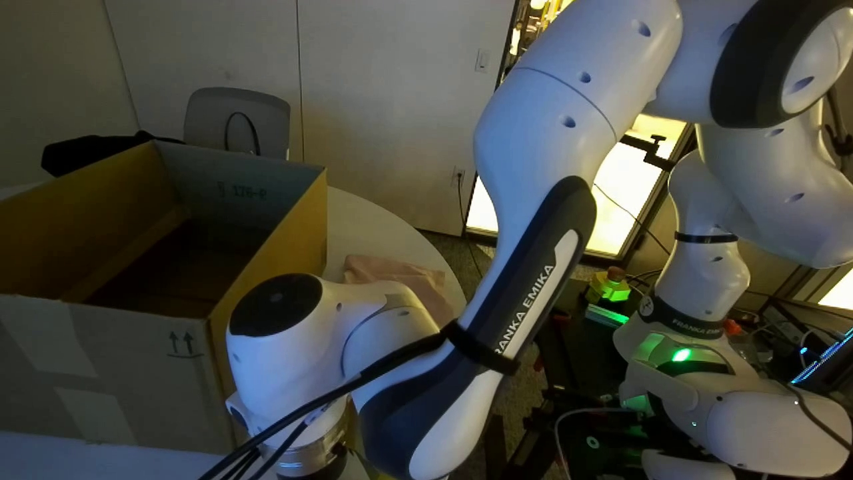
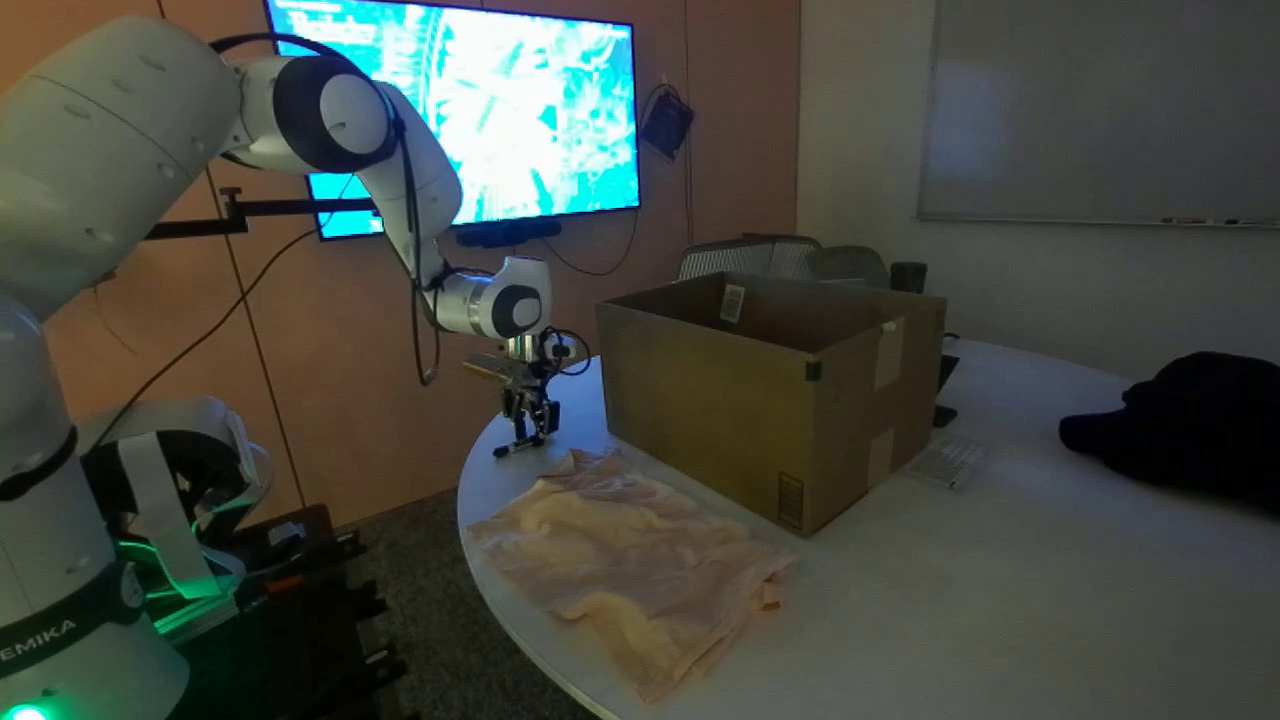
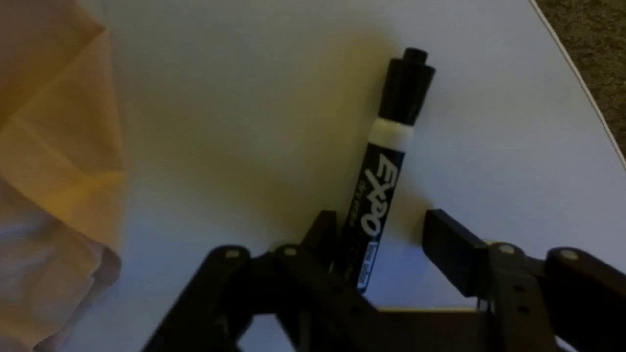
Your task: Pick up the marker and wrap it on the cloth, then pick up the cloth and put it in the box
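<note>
While cloth [image 2: 630, 560] lies beside, box [image 2: 700, 410] partly hides chairs [image 2: 748, 259].

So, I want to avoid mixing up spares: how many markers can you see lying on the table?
1. The marker lies between the jaws of the open end effector, apart from the cloth. Others may be hidden behind the box.

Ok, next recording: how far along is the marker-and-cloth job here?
Done: only the approach looks complete; the end effector has open jaws on either side of the marker. In hand: the grasp, not yet closed, with the marker lying on the table. Left: pick-up, wrapping and boxing, since the cloth lies spread out beside the box.
</note>
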Robot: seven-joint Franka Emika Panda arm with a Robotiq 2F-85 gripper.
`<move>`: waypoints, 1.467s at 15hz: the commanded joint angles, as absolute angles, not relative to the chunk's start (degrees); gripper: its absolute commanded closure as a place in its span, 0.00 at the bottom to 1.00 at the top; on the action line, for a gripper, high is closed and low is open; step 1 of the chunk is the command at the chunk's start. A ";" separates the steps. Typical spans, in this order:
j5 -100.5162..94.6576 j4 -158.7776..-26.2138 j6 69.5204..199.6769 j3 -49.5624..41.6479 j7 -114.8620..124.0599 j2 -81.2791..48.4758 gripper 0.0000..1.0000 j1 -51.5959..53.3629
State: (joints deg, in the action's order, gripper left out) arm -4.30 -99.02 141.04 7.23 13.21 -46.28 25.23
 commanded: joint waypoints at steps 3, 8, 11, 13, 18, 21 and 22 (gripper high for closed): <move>-5.05 -96.24 135.00 7.57 12.88 -46.37 0.96 25.76; -5.54 -95.70 130.09 7.90 12.15 -45.41 0.95 25.57; -6.14 -97.45 127.38 7.68 12.33 -42.61 0.95 25.25; -6.71 -99.65 126.31 7.24 12.58 -39.76 0.95 24.71; -7.25 -108.07 125.69 5.22 14.48 -30.90 0.95 22.18; -7.09 -114.21 127.18 3.51 17.36 -25.59 0.95 19.87; -6.55 -116.06 128.03 2.88 19.19 -24.18 0.95 18.93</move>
State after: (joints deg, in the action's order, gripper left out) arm -6.38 -108.34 125.62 3.97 14.75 -30.76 20.98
